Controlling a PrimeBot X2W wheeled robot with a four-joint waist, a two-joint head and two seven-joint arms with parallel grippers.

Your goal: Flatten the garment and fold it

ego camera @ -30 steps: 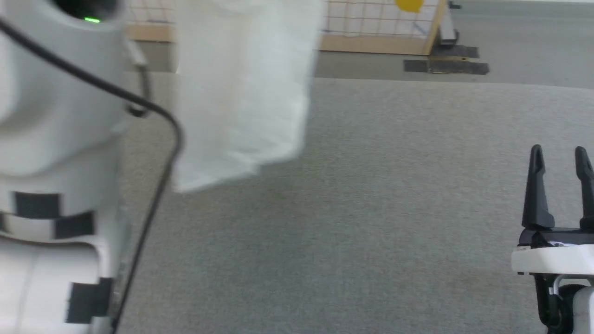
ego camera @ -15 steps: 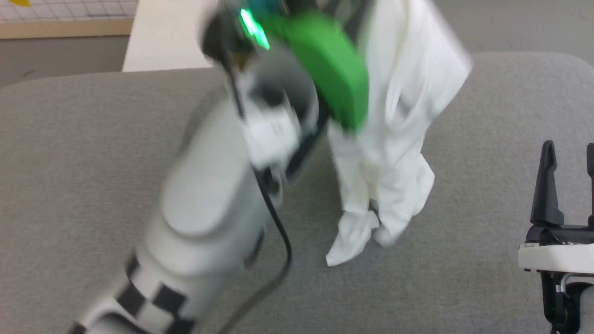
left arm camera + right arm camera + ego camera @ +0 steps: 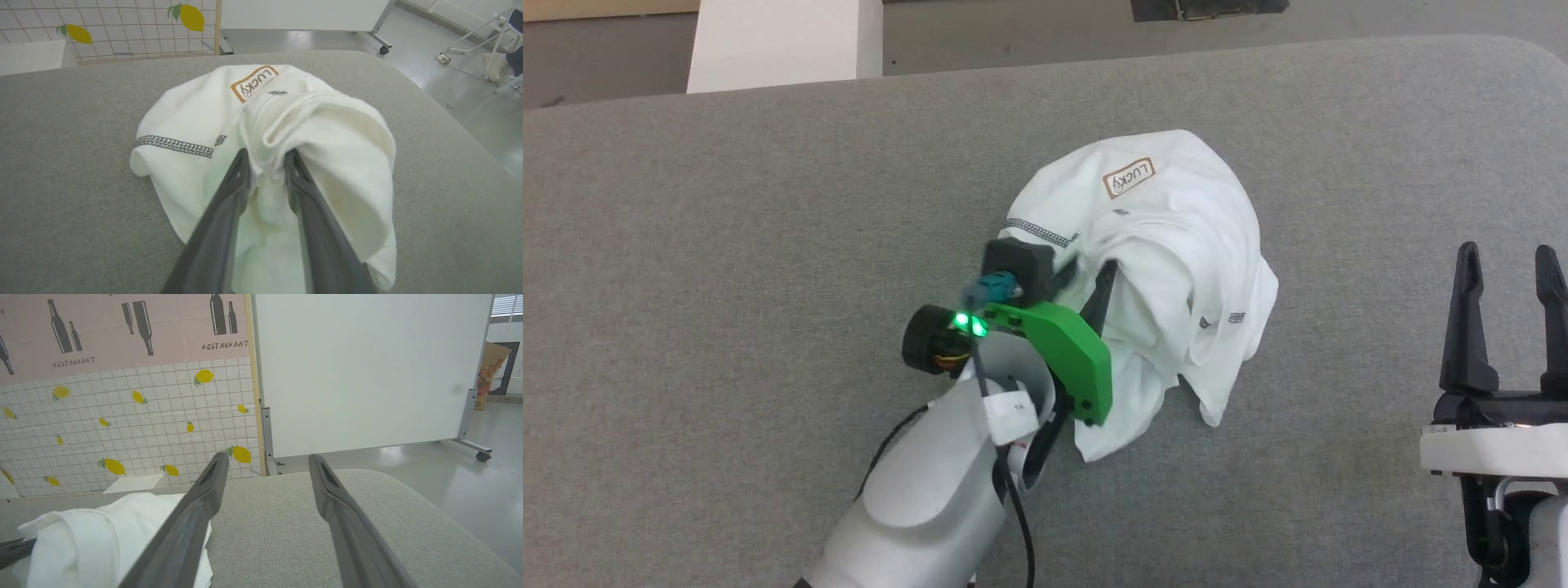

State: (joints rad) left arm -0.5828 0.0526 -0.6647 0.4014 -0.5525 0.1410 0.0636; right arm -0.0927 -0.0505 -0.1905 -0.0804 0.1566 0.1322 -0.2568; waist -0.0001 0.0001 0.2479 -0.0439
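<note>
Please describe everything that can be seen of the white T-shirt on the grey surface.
The garment is a white T-shirt of thin, soft-looking fabric, lying crumpled in a rounded heap on the grey padded surface, not flattened. A brown-bordered "LUCKY" patch faces up on its far side, and dark zigzag stitching runs along a seam. Deep folds cross it. A fold sits between the two fingers of the left claw, touching both; whether it is gripped is unclear.

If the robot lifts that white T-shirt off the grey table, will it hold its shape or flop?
Probably flop: the T-shirt lies in a crumpled heap of soft folds. It looks thin, so likely light, draping from whichever fold is gripped.
</note>
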